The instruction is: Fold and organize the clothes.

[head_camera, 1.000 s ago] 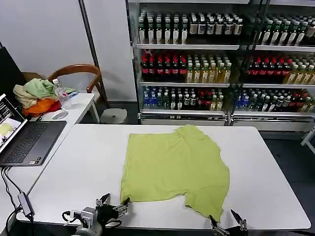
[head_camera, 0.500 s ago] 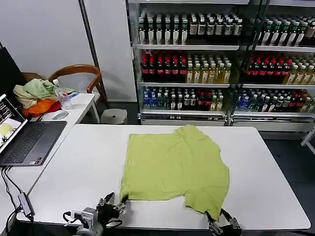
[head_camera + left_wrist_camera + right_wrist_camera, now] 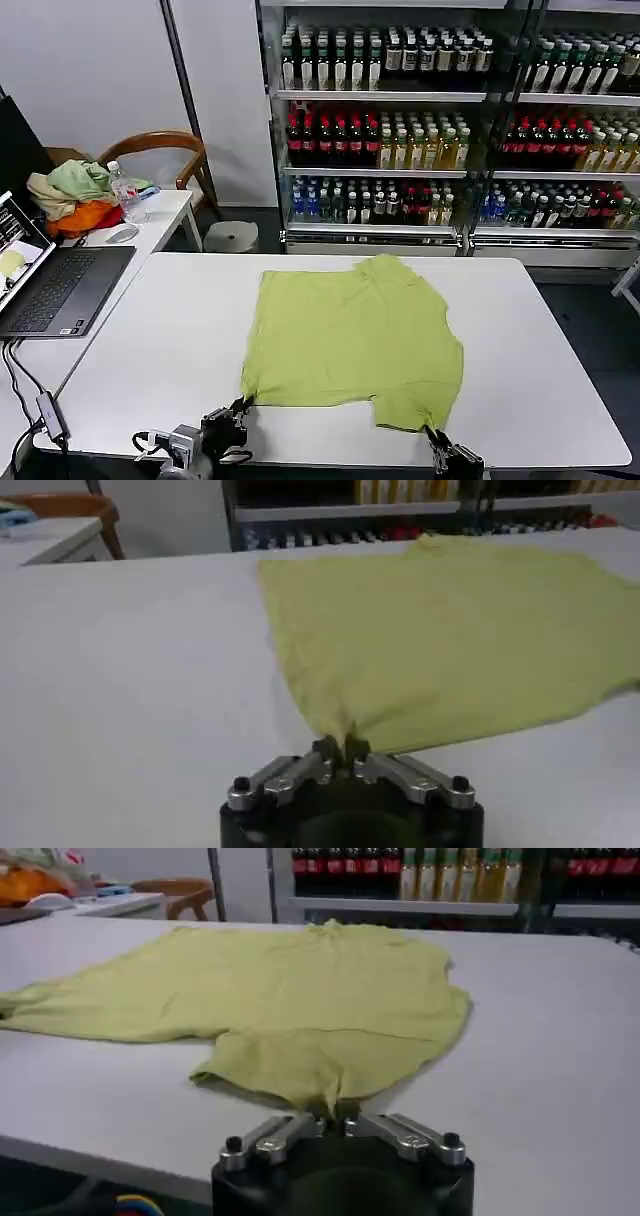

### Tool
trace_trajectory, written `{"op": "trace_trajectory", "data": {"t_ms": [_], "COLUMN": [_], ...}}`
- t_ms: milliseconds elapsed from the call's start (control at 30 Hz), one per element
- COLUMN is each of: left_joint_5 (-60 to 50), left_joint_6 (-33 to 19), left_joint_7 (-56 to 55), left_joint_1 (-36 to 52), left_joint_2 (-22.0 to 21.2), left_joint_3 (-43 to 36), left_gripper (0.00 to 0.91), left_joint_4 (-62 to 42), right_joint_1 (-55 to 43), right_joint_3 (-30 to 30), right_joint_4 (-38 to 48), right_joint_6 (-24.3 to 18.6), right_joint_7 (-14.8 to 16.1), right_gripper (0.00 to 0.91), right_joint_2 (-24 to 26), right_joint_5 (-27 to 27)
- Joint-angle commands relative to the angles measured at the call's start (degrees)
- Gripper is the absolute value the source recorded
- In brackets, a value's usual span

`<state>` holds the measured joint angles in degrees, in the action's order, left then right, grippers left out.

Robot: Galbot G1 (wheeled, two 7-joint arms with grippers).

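The clothes are one lime yellow-green T-shirt (image 3: 350,340) spread flat on the white table (image 3: 150,350), also seen in the left wrist view (image 3: 450,630) and the right wrist view (image 3: 300,998). My left gripper (image 3: 240,408) is at the shirt's near left corner, shut on a pinch of the fabric (image 3: 340,742). At the near right sleeve corner my right gripper (image 3: 432,438) is shut on the cloth (image 3: 332,1110) the same way. Both pinched corners are drawn into small peaks toward the table's front edge.
A side desk (image 3: 160,215) on the left holds a laptop (image 3: 60,285), a mouse, a water bottle (image 3: 127,195) and a heap of pale green, beige and orange garments (image 3: 70,195). A wooden chair (image 3: 160,145) and drink shelves (image 3: 450,130) stand behind.
Both grippers moved in to the shirt's near corners and went from open to shut on the fabric. The near hem has been shifted slightly to the left.
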<state>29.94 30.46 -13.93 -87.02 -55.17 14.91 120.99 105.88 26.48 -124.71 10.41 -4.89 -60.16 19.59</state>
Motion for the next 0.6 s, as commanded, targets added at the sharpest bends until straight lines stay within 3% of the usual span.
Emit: {"op": "trace_trajectory", "data": {"t_ms": [33,300,600], "left_joint_5": [-1.7,-1.7,-3.7], "left_joint_6": [-1.1,-3.8,-4.1], "left_joint_7": [2.3,7.3,10.3], "left_joint_1": [-1.4,-7.9,-17.8], "left_joint_2": [0.4,2.0,3.2], "left_joint_3": [0.9,7.6,16.3], "left_gripper": [0.04,0.04,0.04], "left_joint_4": [2.3,6.4,8.3], "right_joint_1": [2.2,9.9,16.5], "right_joint_3": [1.9,5.4,9.1], "right_joint_4": [-4.0,-5.8,-7.4], "right_joint_6": [-1.8,-6.0,-12.1], "right_joint_7": [1.2,3.5,5.9], "right_gripper": [0.0,0.0,0.0], "right_joint_2": [0.3,0.5,-0.4], "right_joint_5": [-2.2,-6.6,-8.0]}}
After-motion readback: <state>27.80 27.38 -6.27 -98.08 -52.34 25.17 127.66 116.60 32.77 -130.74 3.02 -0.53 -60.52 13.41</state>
